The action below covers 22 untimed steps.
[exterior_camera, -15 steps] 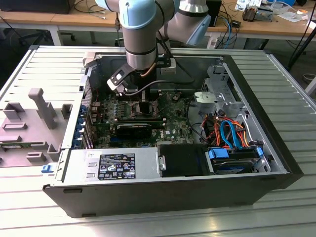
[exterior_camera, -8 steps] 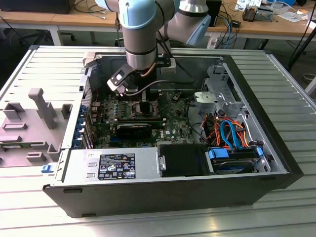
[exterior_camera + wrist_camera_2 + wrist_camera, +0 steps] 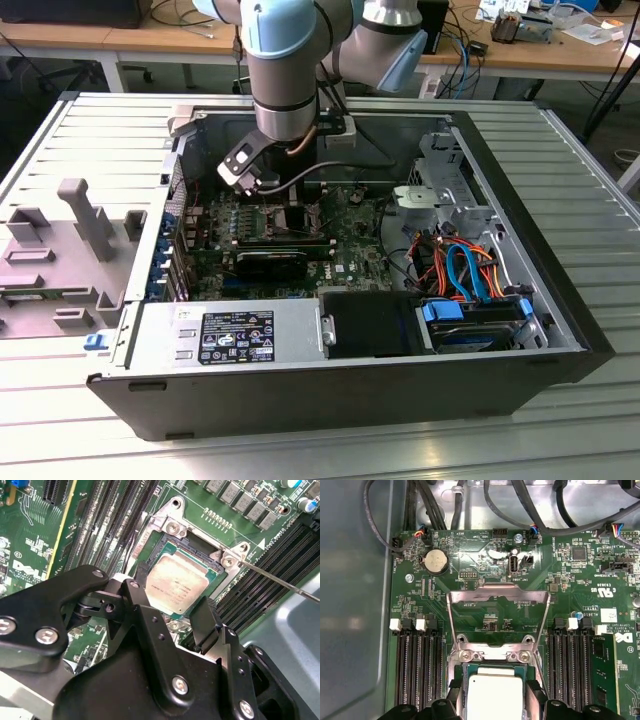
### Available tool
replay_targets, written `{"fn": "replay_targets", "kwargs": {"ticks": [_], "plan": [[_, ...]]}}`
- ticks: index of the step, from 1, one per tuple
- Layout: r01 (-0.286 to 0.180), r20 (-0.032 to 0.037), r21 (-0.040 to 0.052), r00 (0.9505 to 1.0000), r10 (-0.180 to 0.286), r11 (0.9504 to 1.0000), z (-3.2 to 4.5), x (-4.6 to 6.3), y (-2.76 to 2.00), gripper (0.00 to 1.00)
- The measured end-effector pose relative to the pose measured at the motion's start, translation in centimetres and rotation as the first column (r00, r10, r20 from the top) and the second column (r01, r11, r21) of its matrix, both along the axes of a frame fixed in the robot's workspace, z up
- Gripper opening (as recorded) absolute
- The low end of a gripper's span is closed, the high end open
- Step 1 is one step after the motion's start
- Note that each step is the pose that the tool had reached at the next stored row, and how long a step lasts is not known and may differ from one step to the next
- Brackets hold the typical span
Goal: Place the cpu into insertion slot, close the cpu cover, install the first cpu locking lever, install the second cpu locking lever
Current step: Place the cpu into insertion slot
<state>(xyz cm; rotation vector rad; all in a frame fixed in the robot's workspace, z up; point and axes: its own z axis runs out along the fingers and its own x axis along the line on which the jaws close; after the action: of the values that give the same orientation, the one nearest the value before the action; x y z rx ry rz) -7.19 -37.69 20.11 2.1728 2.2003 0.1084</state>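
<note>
The cpu (image 3: 177,587), a flat square chip with a dull pale-silver top edged in green, sits lined up with the dark insertion slot (image 3: 194,542). The gripper (image 3: 292,208) hangs right over it, just left of centre in the exterior view's upper half. I can't tell whether it is clamped on the chip. The cpu cover (image 3: 497,596), a thin silver frame, stands open.

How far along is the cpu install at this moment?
Looks done: the small silver-grey square cpu lies in the silver-rimmed square insertion slot, though full seating is unclear. In hand: the black tool is right at that chip. Left: the thin silver frame cpu cover is swung open, and a thin metal lever rod sticks out unlatched.
</note>
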Motion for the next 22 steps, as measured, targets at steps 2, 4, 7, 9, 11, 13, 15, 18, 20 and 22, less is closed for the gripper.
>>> {"fn": "replay_targets", "kwargs": {"ticks": [2, 4, 7, 9, 11, 13, 15, 18, 20, 22], "plan": [[-0.011, 0.0000, -0.0026, 0.9999, 0.011, 0.9999, 0.00, 0.0, 0.03, 0.61], [-0.031, -0.0001, -0.0059, 0.9995, 0.031, 0.9995, 0.00, 0.0, 0.04, 0.61], [-0.060, -0.0003, -0.0104, 0.9982, 0.060, 0.9981, 0.00, 0.0, 0.12, 0.61], [-0.063, -0.0004, -0.0122, 0.9980, 0.063, 0.9980, 0.00, 0.0, 0.19, 0.61], [-0.064, -0.0006, -0.0163, 0.9980, 0.064, 0.9978, 0.00, 0.0, 0.22, 0.61], [-0.087, -0.0010, -0.0225, 0.9962, 0.087, 0.9959, -0.01, 0.0, 0.24, 0.61], [-0.108, -0.0017, -0.0293, 0.9942, 0.108, 0.9937, -0.01, 0.0, 0.59, 0.61], [-0.108, -0.0018, -0.0297, 0.9942, 0.108, 0.9937, -0.03, 0.0, 1.22, 0.61], [-0.111, -0.0025, -0.0368, 0.9938, 0.111, 0.9931, -0.04, 0.0, 1.25, 0.61], [-0.091, -0.0027, -0.0374, 0.9959, 0.091, 0.9952, -0.06, 0.0, 1.25, 0.61]]}}
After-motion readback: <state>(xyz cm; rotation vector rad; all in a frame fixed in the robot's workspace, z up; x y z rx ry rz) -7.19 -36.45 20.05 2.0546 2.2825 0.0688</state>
